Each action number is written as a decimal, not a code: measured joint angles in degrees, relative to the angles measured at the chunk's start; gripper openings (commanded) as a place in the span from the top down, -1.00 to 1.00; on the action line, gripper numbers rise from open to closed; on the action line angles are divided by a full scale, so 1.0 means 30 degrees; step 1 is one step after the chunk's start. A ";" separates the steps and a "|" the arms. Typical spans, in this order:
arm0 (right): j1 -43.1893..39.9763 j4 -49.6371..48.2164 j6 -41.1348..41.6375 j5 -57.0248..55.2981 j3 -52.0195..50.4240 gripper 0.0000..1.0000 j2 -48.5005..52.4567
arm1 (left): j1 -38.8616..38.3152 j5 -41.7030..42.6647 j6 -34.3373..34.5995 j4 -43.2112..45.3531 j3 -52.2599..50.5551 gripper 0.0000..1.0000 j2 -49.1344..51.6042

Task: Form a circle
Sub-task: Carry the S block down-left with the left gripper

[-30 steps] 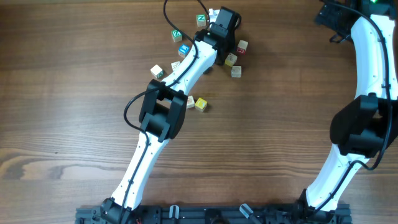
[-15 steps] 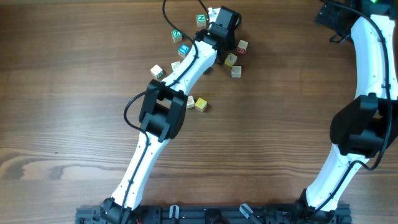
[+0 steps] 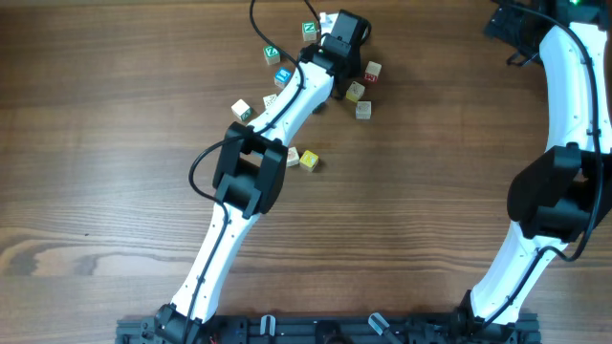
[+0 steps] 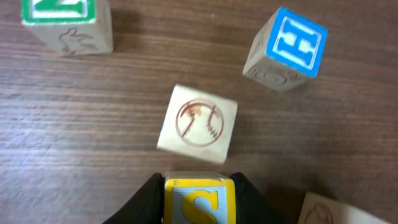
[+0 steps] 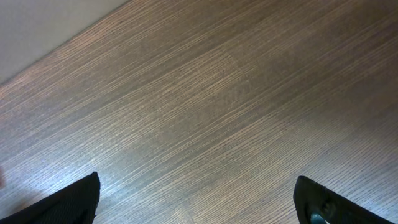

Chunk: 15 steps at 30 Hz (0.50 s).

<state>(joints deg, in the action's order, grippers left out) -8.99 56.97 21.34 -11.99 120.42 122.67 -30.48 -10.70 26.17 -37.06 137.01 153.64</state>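
**Letter blocks** point(image 3: 355, 91): ten can be counted from overhead. All sit on the far middle of the counter point(image 3: 115, 191), spread loosely and apart rather than in a closed circle.
- Two green-faced, one blue-faced, two yellow, five cream or white.
- A pair, one cream and one yellow, lies apart from the rest, nearer the robot.

**Left arm** point(image 3: 287, 105): one. It lies across the group and hides whatever is beneath it.

**Left wrist view**: five blocks.
- Z block point(image 4: 67, 22), green, far left.
- H block point(image 4: 285, 40), blue, far right, tilted.
- Baseball block point(image 4: 198, 123), cream, in the middle, just beyond the S block.
- S block point(image 4: 199, 202), yellow-framed.
- One cream corner at the lower right edge.

**Left tool** point(image 4: 199, 193): one. It is closing on the S block, with a finger at each side.

**Right tool** point(image 5: 199, 202): one. It is released, fingers spread wide over bare counter at the far right, well apart from the blocks.
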 measured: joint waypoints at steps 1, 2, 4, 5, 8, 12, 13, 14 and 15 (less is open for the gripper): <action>0.0000 0.0000 -0.0007 0.0000 0.0000 -0.99 0.0000 | 0.0000 0.0000 -0.0007 -0.0313 0.0000 0.39 -0.0117; 0.0000 0.0000 0.0000 0.0000 0.0000 -1.00 0.0000 | 0.0000 0.0000 0.0000 -0.0648 0.0000 0.38 -0.0240; 0.0000 0.0000 0.0000 0.0000 0.0000 -1.00 0.0000 | 0.0000 0.0000 0.0000 -0.1326 0.0000 0.38 -0.0758; 0.0000 0.0007 0.0000 0.0000 0.0000 -0.99 0.0000 | 0.0000 0.0000 0.0000 -0.1690 0.0000 0.40 -0.1071; 0.0000 0.0000 0.0000 0.0007 0.0000 -0.99 0.0000 | 0.0000 0.0000 0.0000 -0.3220 0.0000 0.50 -0.2215; 0.0000 0.0000 0.0000 0.0007 0.0000 -0.99 0.0000 | 0.0000 0.0000 0.0007 -0.5537 -0.0007 0.55 -0.4095; 0.0000 0.0015 0.0000 0.0007 0.0000 -0.99 0.0000 | 0.0000 0.0000 0.0000 -0.6448 -0.0007 0.56 -0.4619; 0.0000 -0.0007 0.0000 0.0000 0.0000 -0.99 0.0000 | 0.0000 0.0000 -0.0007 -0.7293 -0.0007 0.56 -0.5319; 0.0000 0.0007 -0.0007 0.0000 0.0000 -0.99 0.0000 | 0.0000 -0.0007 0.0000 -0.7737 -0.0007 0.56 -0.5923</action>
<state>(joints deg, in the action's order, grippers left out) -8.99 56.99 21.32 -11.99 120.42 122.67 -30.48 -10.72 26.17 -60.27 136.99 135.87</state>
